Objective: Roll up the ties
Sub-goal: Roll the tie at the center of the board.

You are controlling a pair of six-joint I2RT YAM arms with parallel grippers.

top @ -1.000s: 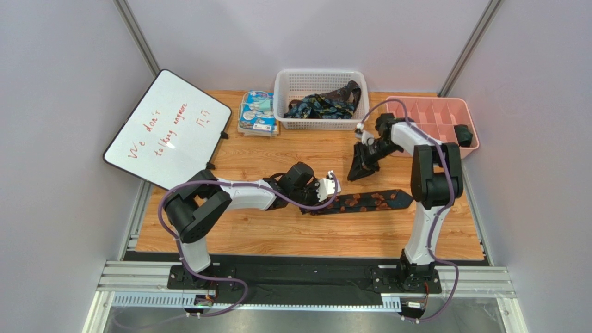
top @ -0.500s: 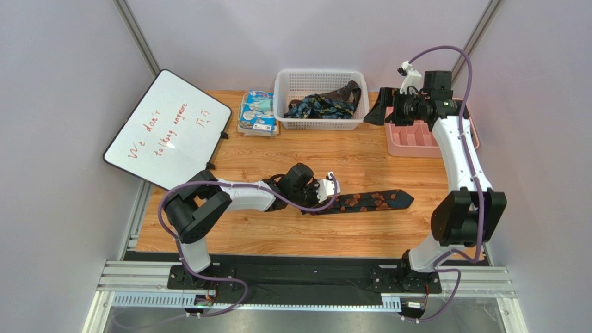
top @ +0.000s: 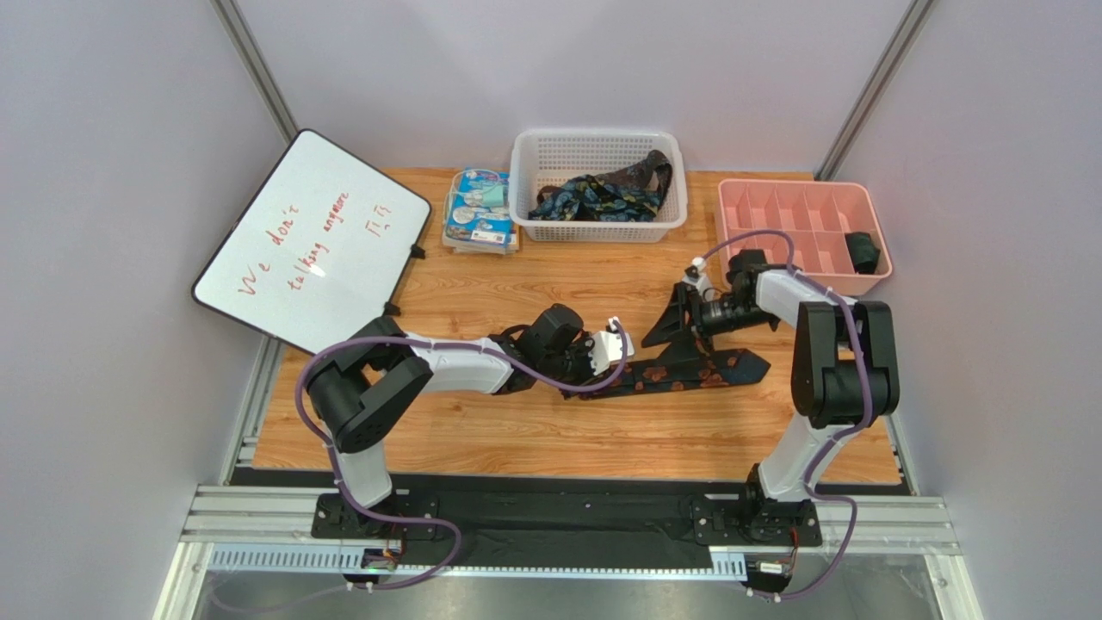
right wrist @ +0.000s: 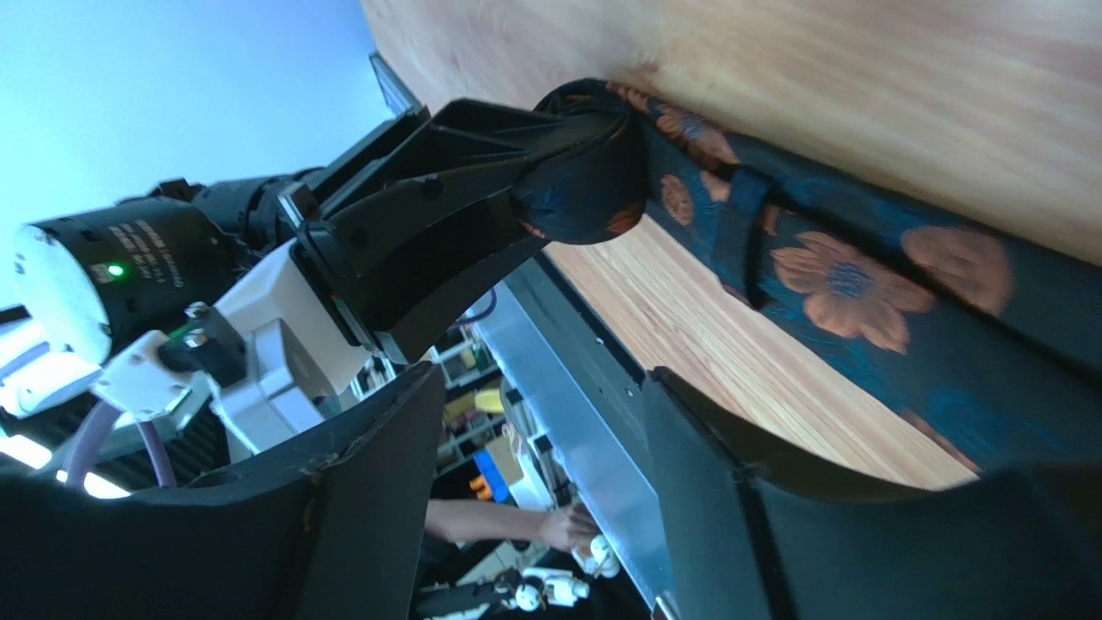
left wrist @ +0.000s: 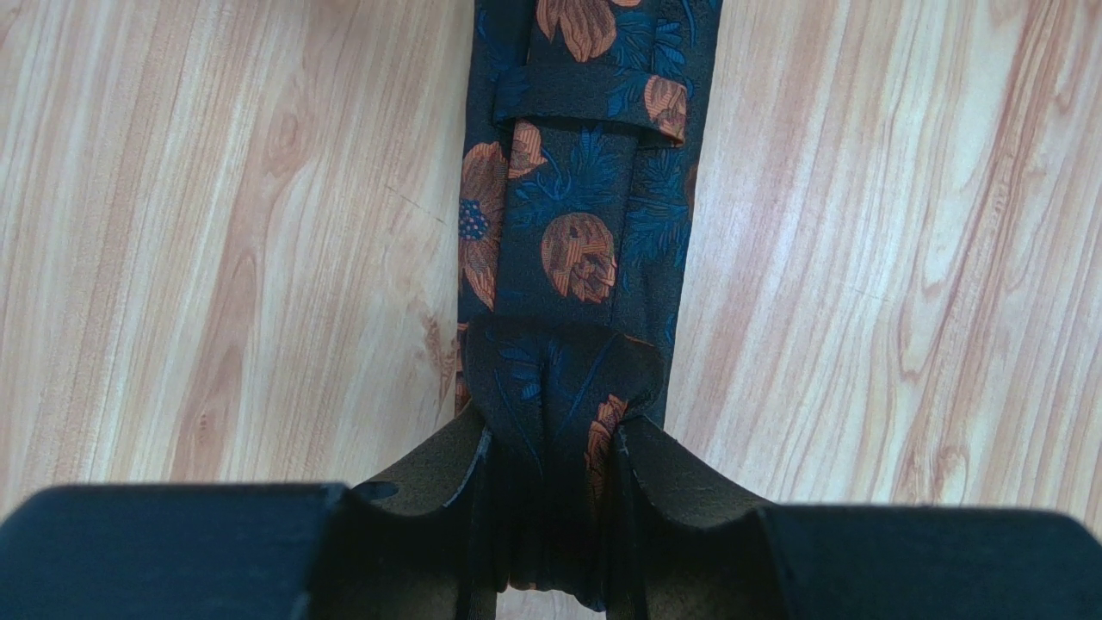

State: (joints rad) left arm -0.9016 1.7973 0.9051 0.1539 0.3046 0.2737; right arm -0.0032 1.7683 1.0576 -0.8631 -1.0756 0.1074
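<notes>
One tie [top: 692, 373] lies flat on the wooden table [top: 518, 433], stretched roughly left to right in front of the two arms, its pointed wide end towards the right. Its left end is curled into a small roll, and the left gripper [left wrist: 554, 446] is clamped on that roll. In the left wrist view both fingers [left wrist: 433, 465] press against the dark fabric with its orange flowers, and the rest of the tie runs straight away from them across the wood.

The right gripper [top: 669, 326] hangs over the middle stretch of the tie, just right of the left gripper. Its jaws are partly open and grasp nothing. From the right wrist view the tie passes beyond the parted fingers [right wrist: 388, 504]; whether their tips touch the cloth is hard to say.

At the far edge, more ties [top: 602, 196] lie heaped in a white basket [top: 595, 137]. A pink divided tray [top: 789, 207] stands to its right with one dark bundle [top: 863, 249] in a compartment — perhaps a rolled tie.
</notes>
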